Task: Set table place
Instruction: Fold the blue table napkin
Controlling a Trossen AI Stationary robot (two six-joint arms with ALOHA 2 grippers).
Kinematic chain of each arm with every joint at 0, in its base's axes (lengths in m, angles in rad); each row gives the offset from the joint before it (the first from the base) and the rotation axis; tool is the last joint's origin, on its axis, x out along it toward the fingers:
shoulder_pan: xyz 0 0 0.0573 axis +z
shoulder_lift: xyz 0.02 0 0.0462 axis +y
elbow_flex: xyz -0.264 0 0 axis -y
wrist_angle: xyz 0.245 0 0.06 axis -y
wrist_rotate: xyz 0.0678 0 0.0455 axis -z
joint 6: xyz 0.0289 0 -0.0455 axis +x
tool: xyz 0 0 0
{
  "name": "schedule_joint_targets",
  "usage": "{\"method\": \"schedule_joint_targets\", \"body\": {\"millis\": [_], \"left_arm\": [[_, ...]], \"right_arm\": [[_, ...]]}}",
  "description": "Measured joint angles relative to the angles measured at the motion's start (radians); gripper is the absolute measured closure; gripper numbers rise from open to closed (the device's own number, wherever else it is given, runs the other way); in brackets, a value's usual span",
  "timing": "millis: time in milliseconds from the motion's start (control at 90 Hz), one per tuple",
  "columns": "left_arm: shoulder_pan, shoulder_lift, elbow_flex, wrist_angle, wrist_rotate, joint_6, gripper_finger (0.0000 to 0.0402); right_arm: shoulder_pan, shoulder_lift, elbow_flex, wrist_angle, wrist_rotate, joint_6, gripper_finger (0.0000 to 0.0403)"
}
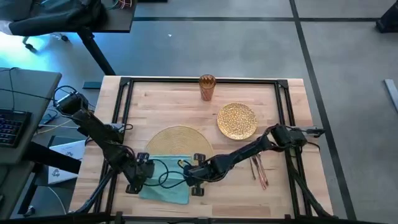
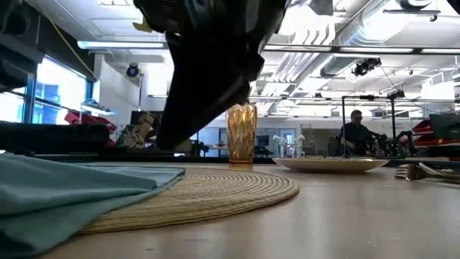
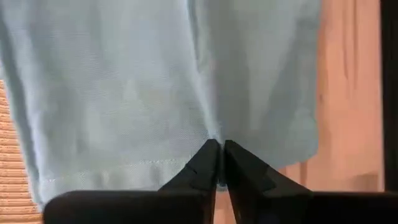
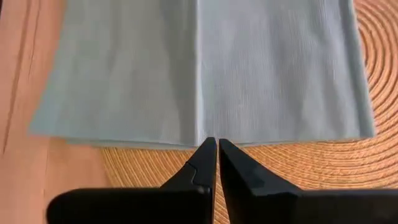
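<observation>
From above, the table (image 1: 186, 99) carries the placemat (image 1: 180, 140) near its middle, with the teal napkin (image 1: 165, 186) overlapping the mat's front-left edge and running toward the table's front edge. The left gripper (image 1: 146, 171) sits low over the napkin's left part, and the right gripper (image 1: 196, 177) reaches in from the right to the napkin's right side. The gold plate (image 1: 237, 120) lies right of the mat, apart from it, the amber cup (image 1: 207, 87) stands upright behind both, and the cutlery (image 1: 260, 171) lies in front of the plate.

At table height, the napkin (image 2: 65, 194) drapes over the placemat (image 2: 215, 191); the cup (image 2: 241, 135) and plate (image 2: 330, 164) stand beyond, under a dark arm (which one cannot be told here). A person (image 2: 353, 133) sits far back in the room.

The left wrist camera shows the left gripper (image 3: 217, 165) with its fingertips pressed together, pinching a crease of the napkin (image 3: 155, 81).

The right wrist camera shows the right gripper (image 4: 212, 158) with tips nearly closed right at the napkin (image 4: 199, 68) edge, over the placemat (image 4: 348, 158); whether it grips cloth is unclear
</observation>
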Motion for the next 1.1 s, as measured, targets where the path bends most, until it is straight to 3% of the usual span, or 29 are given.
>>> {"method": "schedule_joint_targets", "body": {"millis": [122, 300, 500, 611, 822, 1100], "left_arm": [[0.0, 0.0, 0.0, -0.025, 0.052, -0.004, 0.0325], [0.0, 0.0, 0.0, -0.026, 0.067, -0.06, 0.0261], [-0.011, 0.015, 0.0, -0.023, -0.007, -0.086, 0.0245], [-0.014, 0.042, 0.0, -0.01, -0.043, -0.071, 0.0251], [-0.017, 0.075, 0.0, 0.029, -0.048, -0.065, 0.025], [-0.019, 0.141, 0.0, 0.022, -0.008, -0.062, 0.0247]], "right_arm": [[0.0, 0.01, 0.0, 0.041, -0.031, 0.004, 0.0381], [0.0, 0.045, 0.0, 0.172, -0.038, -0.011, 0.0313], [0.0, 0.106, 0.0, 0.207, -0.03, 0.031, 0.0276], [0.0, 0.122, 0.004, 0.219, -0.028, 0.019, 0.0291], [0.0, 0.119, 0.008, 0.183, -0.031, 0.0, 0.0391], [0.009, 0.119, 0.008, 0.174, -0.036, 0.013, 0.0402]]}}
